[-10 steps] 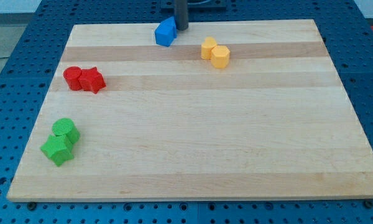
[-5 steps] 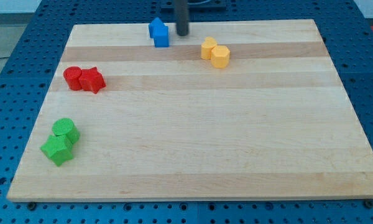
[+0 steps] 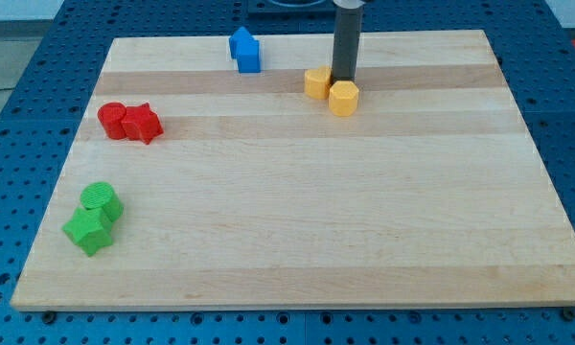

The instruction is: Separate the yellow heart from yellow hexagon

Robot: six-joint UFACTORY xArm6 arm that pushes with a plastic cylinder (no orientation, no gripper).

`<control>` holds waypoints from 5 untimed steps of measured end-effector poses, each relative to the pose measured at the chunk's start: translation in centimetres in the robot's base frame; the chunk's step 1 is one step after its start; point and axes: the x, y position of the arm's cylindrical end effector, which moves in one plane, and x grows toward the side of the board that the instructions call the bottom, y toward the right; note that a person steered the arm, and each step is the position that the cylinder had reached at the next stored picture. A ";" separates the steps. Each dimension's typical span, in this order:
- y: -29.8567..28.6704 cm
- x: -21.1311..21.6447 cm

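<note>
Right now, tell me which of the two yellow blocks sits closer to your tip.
The yellow hexagon, on the view's right of the pair. My tip stands directly behind it, at its top edge, while the yellow heart lies off to the view's left.

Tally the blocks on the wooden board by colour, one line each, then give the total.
Yellow: 2, yellow heart block and yellow hexagon block
Red: 2, red round block and red star block
Green: 2, green round block and green star block
Blue: 2, blue triangle block and blue cube block
Total: 8
</note>
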 end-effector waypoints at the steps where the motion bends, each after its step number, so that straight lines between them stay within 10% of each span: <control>1: -1.6 -0.1; 5: -7.5 -2.0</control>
